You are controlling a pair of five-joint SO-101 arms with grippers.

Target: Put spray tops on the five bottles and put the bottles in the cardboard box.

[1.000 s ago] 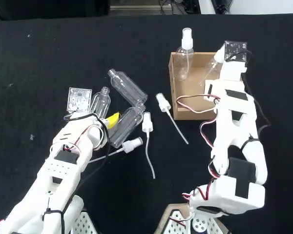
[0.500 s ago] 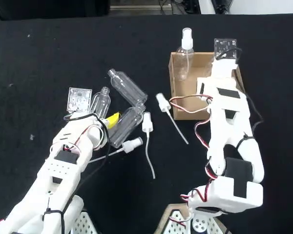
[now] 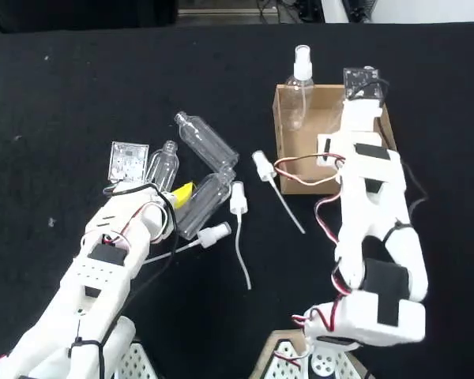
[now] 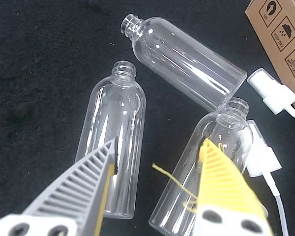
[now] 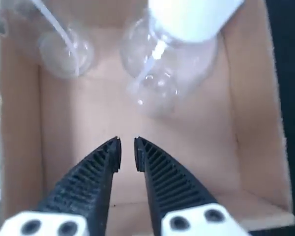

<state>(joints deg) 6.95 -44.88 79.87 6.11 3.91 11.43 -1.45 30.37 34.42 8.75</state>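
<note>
Three uncapped bottles are lying on the black worktop [image 3: 63, 79] in front of the left arm. One bottle [image 3: 164, 164] [image 4: 123, 108] is lying beside the arm's camera housing, a second bottle [image 3: 205, 140] [image 4: 187, 66] is lying slantwise beyond it, and a third bottle [image 3: 205, 204] [image 4: 231, 123] is lying with its neck just beside the base of the second.

The left gripper [image 4: 157, 147] is hanging over them, released and wide apart, grasping nothing. Its grey finger [image 4: 88, 187] is showing over the first bottle and its yellow finger [image 4: 221, 187] over the third.

Three loose spray tops are lying on the worktop between the bottles and the cardboard box [image 3: 278, 142] [image 4: 280, 29] [image 5: 255, 98]. One spray top [image 3: 263, 166] [image 4: 273, 93] is lying near the box's left wall. Another spray top [image 3: 238, 197] [image 4: 260, 157] is lying just beside the third bottle's neck, and the last spray top [image 3: 213, 234] is lying nearer the left arm, all three with their thin tubes trailing.

Inside the box, a capped bottle [image 3: 298, 87] [image 5: 64, 54] is standing in the far left corner. A second capped bottle [image 5: 157, 73] seems to be leaning beside it, though it is blurred.

The right gripper [image 5: 127, 150] is hovering over the box floor, its fingers clenched almost together with nothing between them.
</note>
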